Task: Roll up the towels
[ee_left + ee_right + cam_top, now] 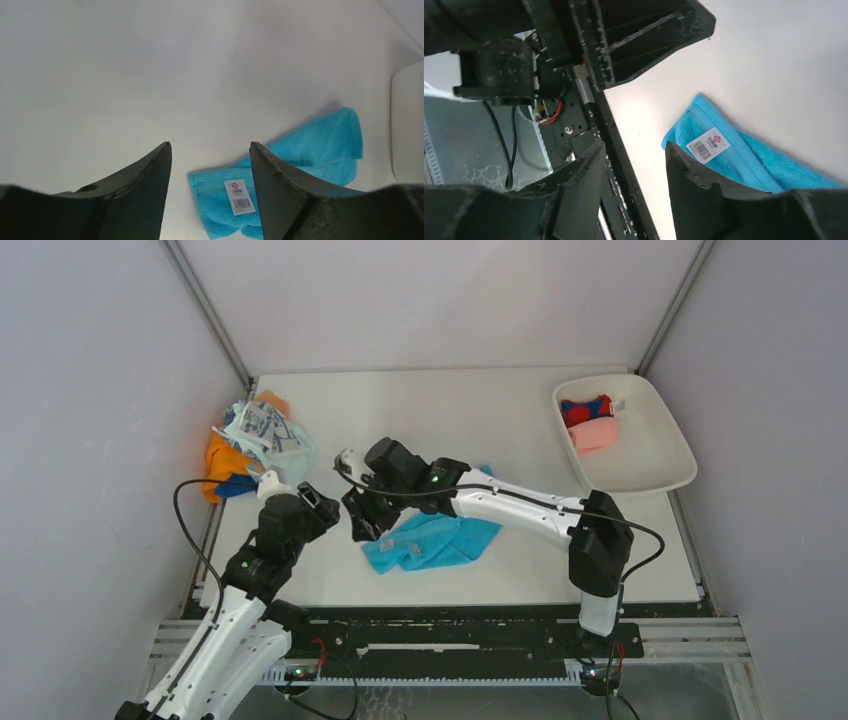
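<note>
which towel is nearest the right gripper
The bright blue towel, mid-table beside the right gripper; the others are piled far left or in the tray.

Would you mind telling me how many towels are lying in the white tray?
2: a red-and-blue towel in the far-left corner of the tray and a pink towel in front of it; a third could hide beneath them.

Centre towel: plain bright blue. Its label: white, with a red emblem and a black barcode. In the left pile, the orange towel is plain, the printed towel is white with blue-grey print, and the mint towel is pale. Tray: white. Pink towel: plain. Patterned towel: red and blue. Table: white.
</note>
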Tool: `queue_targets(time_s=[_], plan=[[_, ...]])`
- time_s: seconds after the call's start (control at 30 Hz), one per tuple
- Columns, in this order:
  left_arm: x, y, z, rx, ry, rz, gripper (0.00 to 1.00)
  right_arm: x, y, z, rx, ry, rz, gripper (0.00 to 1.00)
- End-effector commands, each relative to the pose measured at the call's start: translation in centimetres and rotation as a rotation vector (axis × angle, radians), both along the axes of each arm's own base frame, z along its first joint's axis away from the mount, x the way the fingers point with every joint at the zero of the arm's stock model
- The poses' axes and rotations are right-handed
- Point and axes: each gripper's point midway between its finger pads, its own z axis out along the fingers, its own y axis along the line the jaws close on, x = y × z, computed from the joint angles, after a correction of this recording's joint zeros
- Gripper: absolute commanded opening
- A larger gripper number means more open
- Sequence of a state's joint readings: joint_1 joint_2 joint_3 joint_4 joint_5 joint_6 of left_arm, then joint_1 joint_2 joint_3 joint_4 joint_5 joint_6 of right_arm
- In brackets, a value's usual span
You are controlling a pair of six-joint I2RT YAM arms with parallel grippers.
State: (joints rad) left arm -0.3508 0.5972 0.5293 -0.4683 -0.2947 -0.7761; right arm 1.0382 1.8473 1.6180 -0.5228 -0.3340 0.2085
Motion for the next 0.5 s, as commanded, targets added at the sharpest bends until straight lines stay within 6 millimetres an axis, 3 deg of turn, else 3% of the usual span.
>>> queue_targets(time_s=[0.0, 0.07, 0.33, 0.47], plan=[[-1.2, -0.3, -1.0, -0.007, 0.052, -0.030, 0.64, 0.4, -2.2, 3.1, 0.022, -0.078, 0.003, 0.49], [-1.5, -1.3, -1.2, -0.029, 0.068, -0.084, 0.64, 2.1, -4.8, 2.5, 0.002, -0.102, -0.077, 0.50], [-2.4, -6.2, -4.0, -0.074, 0.192, -0.272, 0.65, 10.1, -18.0, -3.2, -0.169, -0.049, -0.521, 0.51], [-2.7, -6.6, -5.7, -0.073, 0.239, -0.277, 0.65, 12.0, -23.1, -6.4, -0.231, 0.012, -0.684, 0.51]])
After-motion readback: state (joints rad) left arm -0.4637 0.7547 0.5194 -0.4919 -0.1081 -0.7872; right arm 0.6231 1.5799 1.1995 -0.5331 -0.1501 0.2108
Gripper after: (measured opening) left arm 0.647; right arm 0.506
